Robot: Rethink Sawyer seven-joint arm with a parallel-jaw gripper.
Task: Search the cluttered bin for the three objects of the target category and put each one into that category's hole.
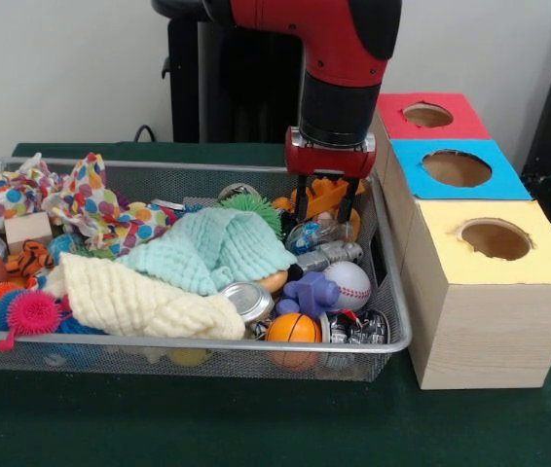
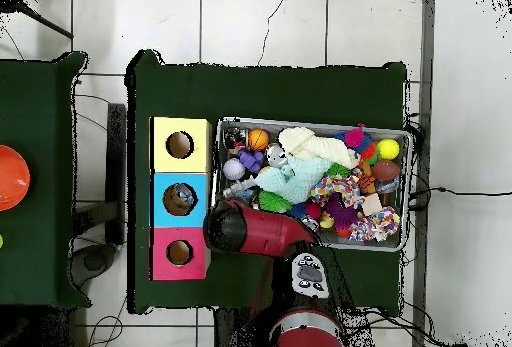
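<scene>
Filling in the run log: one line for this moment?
gripper: open, lowered into bin | over clear plastic item | boxes beside bin

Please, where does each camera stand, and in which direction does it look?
Front view: across the table, facing the robot; it sees the wire bin, three boxes and the red arm coming down to the gripper.
Overhead view: above the table, looking straight down; the arm and base show at the bottom.
Both share the bin, the yellow box and the arm.
</scene>
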